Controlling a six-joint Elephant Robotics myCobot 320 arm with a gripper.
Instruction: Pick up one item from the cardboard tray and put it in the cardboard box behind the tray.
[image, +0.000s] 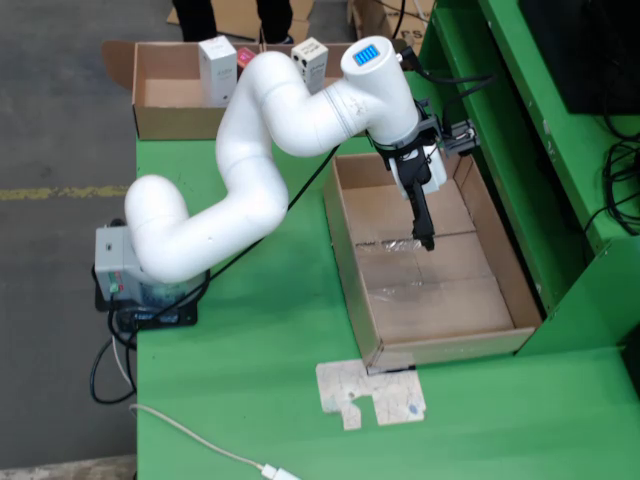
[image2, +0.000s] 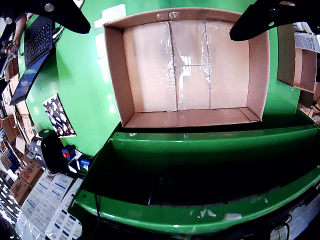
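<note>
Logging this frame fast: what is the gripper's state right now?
Gripper: open, holding nothing, its fingers spread wide above the empty cardboard tray.

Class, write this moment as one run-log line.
gripper: open, empty | position: above cardboard tray | tray: no items seen | box: holds white cartons

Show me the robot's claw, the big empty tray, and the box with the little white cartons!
gripper (image: 424, 232): fixed view, its dark fingertips.
cardboard tray (image: 347, 255): fixed view, left wall.
cardboard box (image: 180, 122): fixed view, front wall.
</note>
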